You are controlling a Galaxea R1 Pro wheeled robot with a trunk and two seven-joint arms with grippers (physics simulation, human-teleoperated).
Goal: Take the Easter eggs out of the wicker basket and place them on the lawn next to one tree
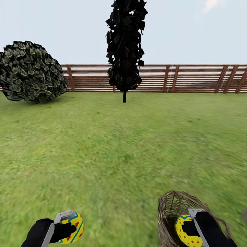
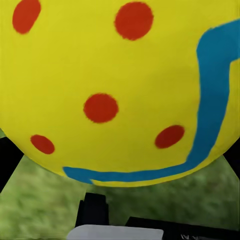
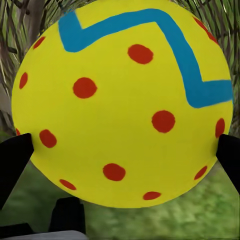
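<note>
My left gripper (image 1: 70,228) is shut on a yellow Easter egg (image 1: 75,227) with red dots and a blue zigzag, held low at the head view's bottom left above the lawn (image 1: 120,147); up close the same egg (image 2: 115,90) shows in the left wrist view. My right gripper (image 1: 192,228) is shut on a second yellow egg (image 1: 183,231), at the mouth of the brown wicker basket (image 1: 171,206) at the bottom right. In the right wrist view this egg (image 3: 122,105) has basket weave behind it. A third egg is hidden or out of view.
A narrow dark cypress (image 1: 125,48) stands far ahead before the brown slatted fence (image 1: 192,79). A round dark bush (image 1: 29,72) sits at the far left. Open grass lies between me and them.
</note>
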